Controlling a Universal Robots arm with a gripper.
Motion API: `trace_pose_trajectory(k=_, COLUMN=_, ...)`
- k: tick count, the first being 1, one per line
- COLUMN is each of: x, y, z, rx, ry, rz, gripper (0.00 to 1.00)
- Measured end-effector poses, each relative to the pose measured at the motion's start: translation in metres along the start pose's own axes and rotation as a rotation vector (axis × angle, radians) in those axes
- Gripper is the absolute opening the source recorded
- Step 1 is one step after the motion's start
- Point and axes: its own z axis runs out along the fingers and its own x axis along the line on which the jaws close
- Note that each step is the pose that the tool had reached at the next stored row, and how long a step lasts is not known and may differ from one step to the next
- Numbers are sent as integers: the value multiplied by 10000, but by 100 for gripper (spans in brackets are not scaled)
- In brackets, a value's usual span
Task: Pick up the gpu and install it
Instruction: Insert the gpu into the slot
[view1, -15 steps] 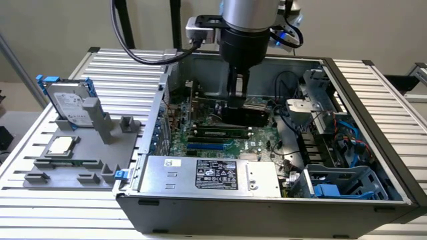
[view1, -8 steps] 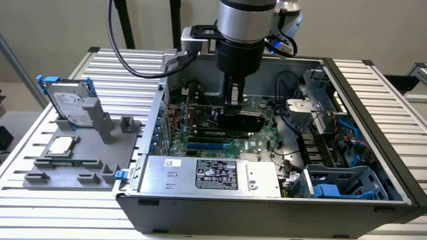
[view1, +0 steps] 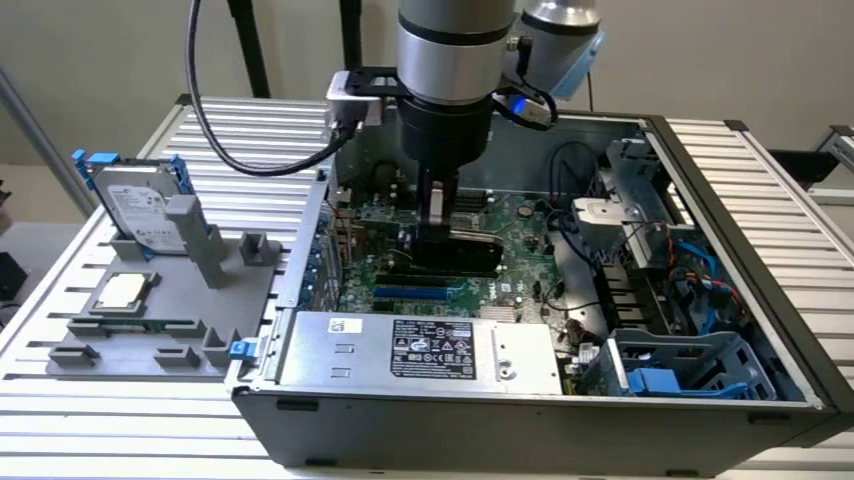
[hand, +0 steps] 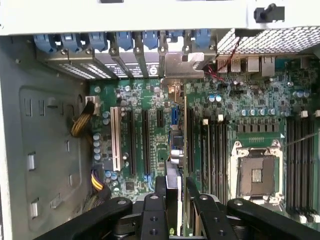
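At the exterior view's left, a grey tray (view1: 147, 335) lies on the slatted desk (view1: 80, 440); a drive (view1: 140, 205) with blue rails stands upright in the tray's upper left part, and a small square chip (view1: 120, 290) lies flat just below it.

In the middle of the frame stands the open case (view1: 534, 420); the green board (view1: 514, 225) lies on its floor, and the silver power supply (view1: 414, 345) sits along its near wall. The arm comes down from the top centre into the case; the gripper (view1: 434, 225) is low over the board and is closed on the gpu (view1: 467, 255), whose dark face shows just under the fingers. The gpu stands on its edge, close over the board at the centre of the case; whether it already sits in a slot, I cannot tell. In the lower right of the frame a blue cage (view1: 681, 370) fills the corner of the case.

In the wrist view the gripper (hand: 175, 202) has the gpu (hand: 176, 165) between its two black fingers (hand: 152, 210), seen edge-on as a thin strip. The strip runs parallel to the long slots (hand: 131, 142), between them and the memory slots (hand: 212, 145); the open socket (hand: 256, 172) is beyond the memory slots. The far end of the gpu reaches a silver bracket (hand: 182, 62) at the rear wall.
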Motion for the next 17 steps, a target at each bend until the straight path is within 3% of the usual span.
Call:
trace_pose_trajectory(k=3, x=14, y=63, z=39, rx=30, ry=-76, rz=-1, gripper=0)
trace_pose_trajectory(k=7, x=32, y=81, z=101, rx=69, ry=-179, rz=-4, gripper=0)
trace_pose_trajectory(k=17, x=84, y=110, z=280, rx=84, ry=-341, rz=-3, gripper=0)
